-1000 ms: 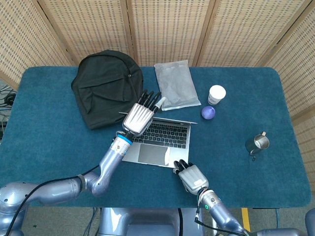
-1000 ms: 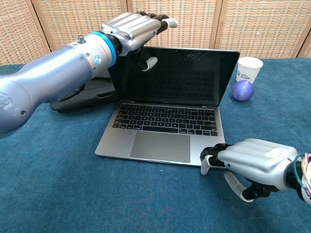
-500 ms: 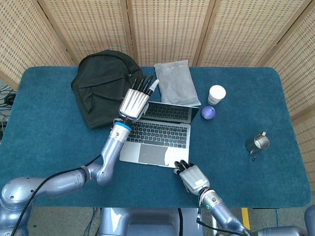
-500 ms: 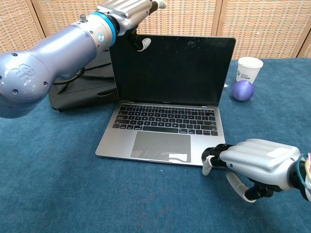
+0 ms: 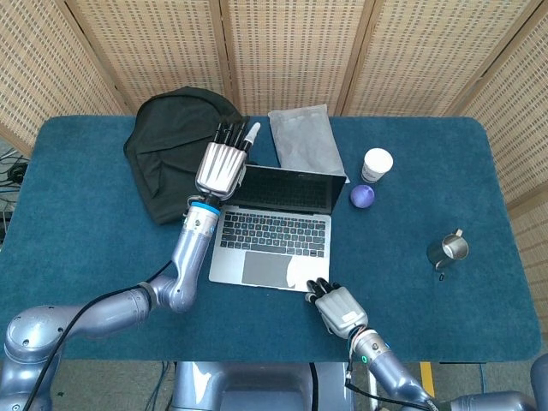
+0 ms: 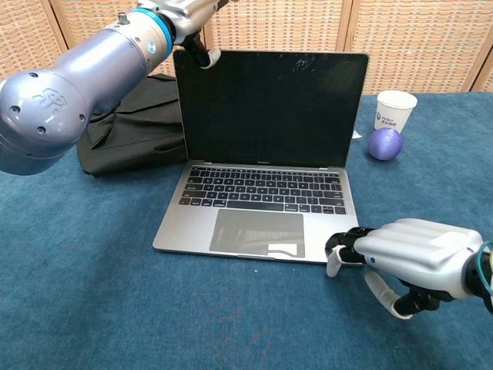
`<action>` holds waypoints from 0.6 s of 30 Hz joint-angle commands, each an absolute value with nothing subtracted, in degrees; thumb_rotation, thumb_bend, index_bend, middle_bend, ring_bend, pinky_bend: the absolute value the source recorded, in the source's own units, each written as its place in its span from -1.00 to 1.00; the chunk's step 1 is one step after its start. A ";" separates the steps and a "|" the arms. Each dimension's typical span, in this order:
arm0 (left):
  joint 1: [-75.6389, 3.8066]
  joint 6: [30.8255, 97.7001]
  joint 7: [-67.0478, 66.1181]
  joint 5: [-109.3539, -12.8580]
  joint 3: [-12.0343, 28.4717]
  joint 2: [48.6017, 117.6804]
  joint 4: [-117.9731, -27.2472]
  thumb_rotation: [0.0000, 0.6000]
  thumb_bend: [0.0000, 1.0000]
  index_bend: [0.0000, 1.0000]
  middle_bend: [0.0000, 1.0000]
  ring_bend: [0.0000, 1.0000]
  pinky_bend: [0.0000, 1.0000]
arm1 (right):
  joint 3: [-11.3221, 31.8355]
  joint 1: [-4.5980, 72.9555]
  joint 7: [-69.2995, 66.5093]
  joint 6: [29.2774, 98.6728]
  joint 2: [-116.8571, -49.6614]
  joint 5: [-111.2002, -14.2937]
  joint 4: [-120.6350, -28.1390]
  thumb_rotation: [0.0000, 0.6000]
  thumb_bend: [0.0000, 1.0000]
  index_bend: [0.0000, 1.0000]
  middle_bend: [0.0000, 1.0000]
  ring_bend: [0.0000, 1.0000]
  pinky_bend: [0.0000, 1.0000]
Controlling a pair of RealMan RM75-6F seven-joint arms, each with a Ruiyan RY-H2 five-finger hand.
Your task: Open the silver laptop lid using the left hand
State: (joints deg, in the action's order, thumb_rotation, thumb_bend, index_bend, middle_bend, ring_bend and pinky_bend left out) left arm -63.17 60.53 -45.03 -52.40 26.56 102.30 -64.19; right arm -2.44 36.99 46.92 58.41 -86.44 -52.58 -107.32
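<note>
The silver laptop lies mid-table with its lid raised, and the dark screen stands about upright in the chest view. My left hand is at the lid's top-left corner. Its fingers stretch straight back over the top edge, and its thumb touches the screen side of that corner. My right hand rests on the table at the laptop's front right corner. Its fingers are curled, with the tips against the base edge.
A black backpack lies behind and left of the laptop, under my left hand's fingers. A grey pouch lies behind the lid. A paper cup and a purple ball stand at the right, a metal pitcher further right.
The lid has swung from a forward tilt up to about upright. My left hand moved back and up with its top-left corner. My right hand barely shifted.
</note>
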 commanded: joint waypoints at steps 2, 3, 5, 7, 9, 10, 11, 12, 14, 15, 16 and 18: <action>-62.70 61.05 -44.47 -51.78 26.25 101.34 -65.03 1.00 -0.09 -1.00 -1.00 -1.00 -1.00 | -2.71 37.18 46.70 58.86 -86.29 -52.58 -107.59 1.00 0.76 -0.59 -0.85 -0.90 -0.54; -62.53 61.26 -44.05 -51.88 26.24 100.94 -65.62 1.00 -0.09 -1.00 -1.00 -1.00 -1.00 | -2.81 37.17 46.62 59.03 -86.25 -52.65 -107.70 1.00 0.76 -0.59 -0.85 -0.90 -0.54; -62.15 61.49 -43.38 -52.39 25.99 99.79 -67.31 1.00 -0.09 -1.00 -1.00 -1.00 -1.00 | -2.97 37.18 46.48 59.34 -86.11 -52.86 -107.92 1.00 0.76 -0.59 -0.85 -0.90 -0.54; -61.71 61.69 -42.95 -53.23 25.47 98.17 -69.50 1.00 -0.09 -1.00 -1.00 -1.00 -1.00 | -3.07 37.17 46.16 59.74 -85.76 -53.25 -108.38 1.00 0.76 -0.59 -0.85 -0.90 -0.54; -61.07 61.69 -42.49 -54.29 24.78 96.13 -72.11 1.00 -0.09 -1.00 -1.00 -1.00 -1.00 | -3.08 37.06 45.59 60.14 -85.26 -53.86 -109.05 1.00 0.76 -0.59 -0.85 -0.90 -0.54; -60.72 61.73 -42.22 -54.87 24.47 95.02 -73.55 1.00 -0.09 -1.00 -1.00 -1.00 -1.00 | -3.05 36.99 45.20 60.35 -84.90 -54.30 -109.52 1.00 0.76 -0.59 -0.85 -0.90 -0.54; -60.33 61.74 -41.84 -55.42 24.18 93.86 -75.12 1.00 -0.09 -1.00 -1.00 -1.00 -1.00 | -2.97 36.92 44.71 60.55 -84.45 -54.84 -110.07 1.00 0.76 -0.59 -0.85 -0.90 -0.54; -59.77 61.86 -41.47 -56.31 23.70 92.23 -77.23 1.00 -0.09 -1.00 -1.00 -1.00 -1.00 | -2.87 36.79 43.95 60.83 -83.70 -55.74 -110.90 1.00 0.76 -0.59 -0.85 -0.90 -0.54; -58.88 62.43 -41.29 -57.72 22.94 89.79 -80.23 1.00 -0.09 -1.00 -1.00 -1.00 -1.00 | -2.73 36.55 42.78 61.38 -82.25 -57.40 -112.31 1.00 0.76 -0.59 -0.85 -0.90 -0.54; -58.41 62.75 -41.18 -58.32 22.62 88.60 -81.73 1.00 -0.09 -1.00 -1.00 -1.00 -1.00 | -2.65 36.40 42.23 61.78 -81.38 -58.37 -113.07 1.00 0.76 -0.59 -0.85 -0.90 -0.54; -57.93 63.07 -41.02 -58.74 22.40 87.44 -83.25 1.00 -0.09 -1.00 -1.00 -1.00 -1.00 | -2.57 36.22 41.64 62.23 -80.40 -59.48 -113.84 1.00 0.76 -0.59 -0.85 -0.90 -0.54; -57.04 63.82 -40.56 -59.32 22.25 85.54 -85.83 1.00 -0.10 -1.00 -1.00 -1.00 -1.00 | -2.55 35.76 40.50 63.11 -78.50 -61.59 -115.06 1.00 0.76 -0.59 -0.85 -0.90 -0.54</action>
